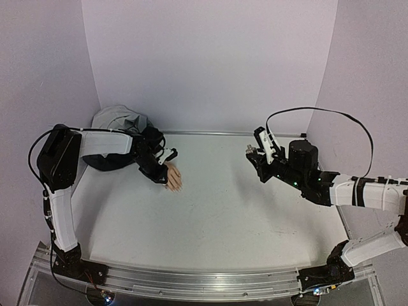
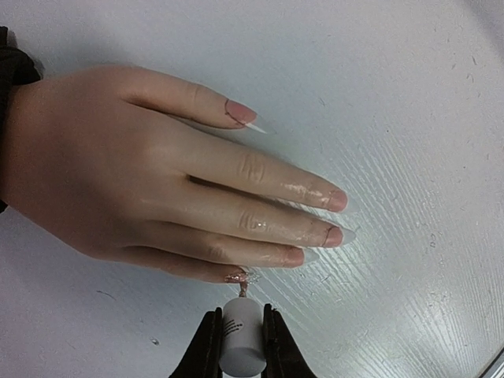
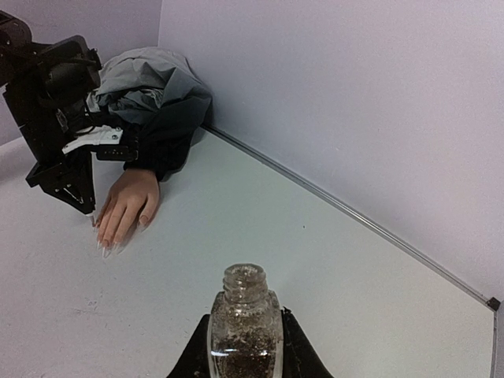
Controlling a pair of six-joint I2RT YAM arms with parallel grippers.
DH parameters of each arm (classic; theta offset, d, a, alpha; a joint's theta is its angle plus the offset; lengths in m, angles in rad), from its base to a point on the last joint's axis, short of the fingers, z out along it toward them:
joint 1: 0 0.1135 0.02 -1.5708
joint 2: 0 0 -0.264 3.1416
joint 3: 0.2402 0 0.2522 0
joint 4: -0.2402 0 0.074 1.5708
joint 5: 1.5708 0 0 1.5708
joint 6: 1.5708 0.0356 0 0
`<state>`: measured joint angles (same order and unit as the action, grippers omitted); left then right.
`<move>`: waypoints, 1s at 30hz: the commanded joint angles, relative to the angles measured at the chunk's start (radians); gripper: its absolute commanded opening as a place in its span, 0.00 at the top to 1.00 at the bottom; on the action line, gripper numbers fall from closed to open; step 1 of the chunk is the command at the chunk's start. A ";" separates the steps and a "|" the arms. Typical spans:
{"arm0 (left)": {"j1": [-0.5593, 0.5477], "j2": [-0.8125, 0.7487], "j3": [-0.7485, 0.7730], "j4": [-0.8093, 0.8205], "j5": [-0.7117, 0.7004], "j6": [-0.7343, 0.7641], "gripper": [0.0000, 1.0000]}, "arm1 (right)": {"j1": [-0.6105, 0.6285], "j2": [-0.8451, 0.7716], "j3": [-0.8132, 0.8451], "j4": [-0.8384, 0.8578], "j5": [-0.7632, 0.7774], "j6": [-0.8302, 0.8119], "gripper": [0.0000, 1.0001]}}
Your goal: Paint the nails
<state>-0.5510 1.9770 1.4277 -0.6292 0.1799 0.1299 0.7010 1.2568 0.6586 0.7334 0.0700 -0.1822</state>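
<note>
The pale peach mannequin hand lies flat on the table, coming out of a dark jacket sleeve. It also shows in the top view and the right wrist view. My left gripper is shut on the white cap, and its brush tip touches the little finger's nail, which is glittery. My right gripper is shut on the open clear bottle of glitter polish, held at the right of the table.
A grey jacket is bunched in the back left corner. White walls close in the table at the back and sides, with a metal strip along the back edge.
</note>
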 commanded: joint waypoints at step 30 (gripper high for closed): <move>0.000 -0.020 0.005 0.009 -0.047 0.013 1.00 | -0.001 -0.016 0.008 0.070 -0.001 0.014 1.00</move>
<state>-0.5510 1.9862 1.4502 -0.6285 0.1539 0.1310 0.7006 1.2568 0.6586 0.7334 0.0700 -0.1822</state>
